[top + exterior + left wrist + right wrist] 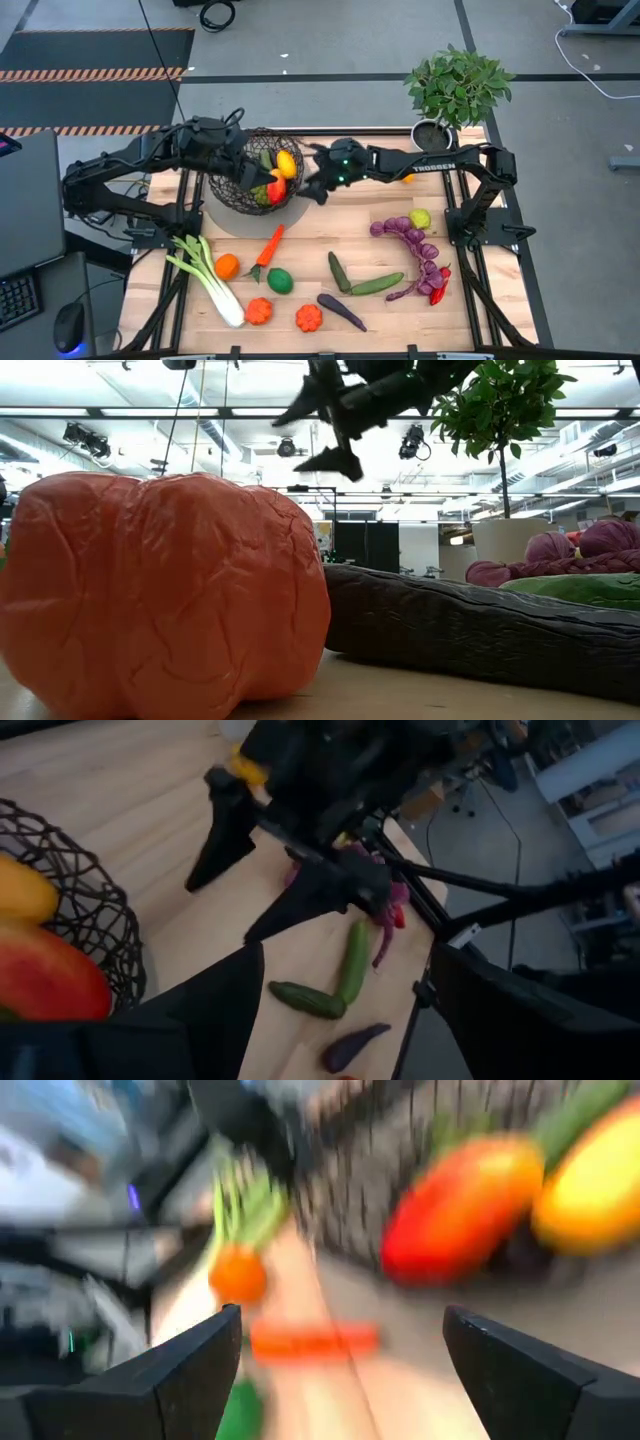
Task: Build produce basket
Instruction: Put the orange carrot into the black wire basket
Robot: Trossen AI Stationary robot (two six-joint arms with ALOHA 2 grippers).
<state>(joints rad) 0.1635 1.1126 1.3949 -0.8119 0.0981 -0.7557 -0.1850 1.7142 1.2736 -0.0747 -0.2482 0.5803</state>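
The dark wire basket (240, 185) stands on the table at the far left. It holds a yellow fruit (286, 163), a red one (274, 190) and some green pieces. My left gripper (245, 155) is open over the basket's far side. In its wrist view (340, 1010) the basket wall (95, 920) lies beside one finger. My right gripper (308, 175) is open and empty just right of the basket, above the table. It also shows in the low view (315, 435) and the left wrist view (255, 870). More produce lies on the table. I cannot tell whether my left gripper touches the basket's wire wall. Nothing is between its fingers.
On the near half of the table lie a leek (205, 275), an orange (227, 266), a carrot (268, 247), a lime (280, 281), two small orange pumpkins (308, 318), an aubergine (342, 311), two cucumbers (377, 284), purple grapes (410, 240) and a red chilli (438, 292). A potted plant (455, 90) stands at the far right.
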